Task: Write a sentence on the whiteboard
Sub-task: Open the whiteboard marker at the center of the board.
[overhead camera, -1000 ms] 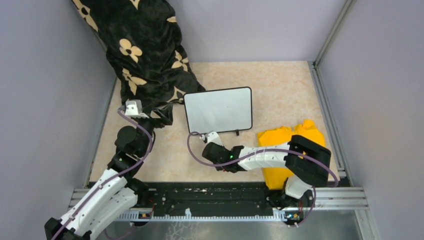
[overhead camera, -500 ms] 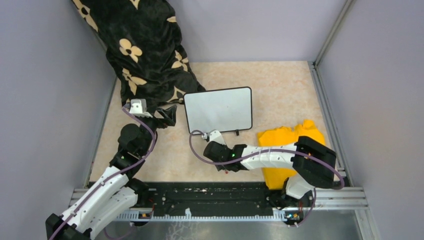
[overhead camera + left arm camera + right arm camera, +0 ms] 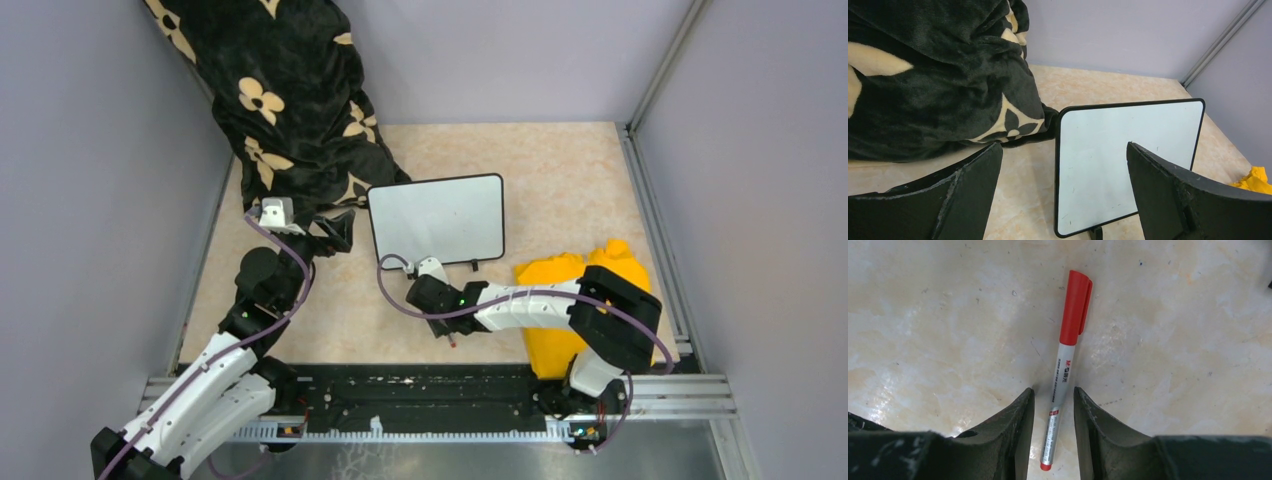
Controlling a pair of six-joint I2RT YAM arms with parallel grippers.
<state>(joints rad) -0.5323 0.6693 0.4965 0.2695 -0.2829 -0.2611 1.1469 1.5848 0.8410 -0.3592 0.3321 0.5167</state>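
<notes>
The whiteboard (image 3: 436,218) stands in the middle of the table, its white face (image 3: 1128,160) bare apart from faint specks; no sentence shows on it. A red-capped silver marker (image 3: 1065,370) lies flat on the table, its end (image 3: 452,343) poking out near the board's front. My right gripper (image 3: 1053,390) is low over the marker's rear half and open, a finger on each side with a gap between each finger and the barrel. My left gripper (image 3: 1063,145) is wide open at the board's left edge (image 3: 335,230) and holds nothing.
A black blanket with cream flowers (image 3: 290,100) is heaped at the back left, touching the board's left corner. A yellow cloth (image 3: 575,275) lies at the right under the right arm. Grey walls close in both sides; a metal rail (image 3: 430,400) runs along the near edge.
My right gripper has opened and stayed nearly in place; the marker's red end now shows on the table. The left gripper edged right a little early on.
</notes>
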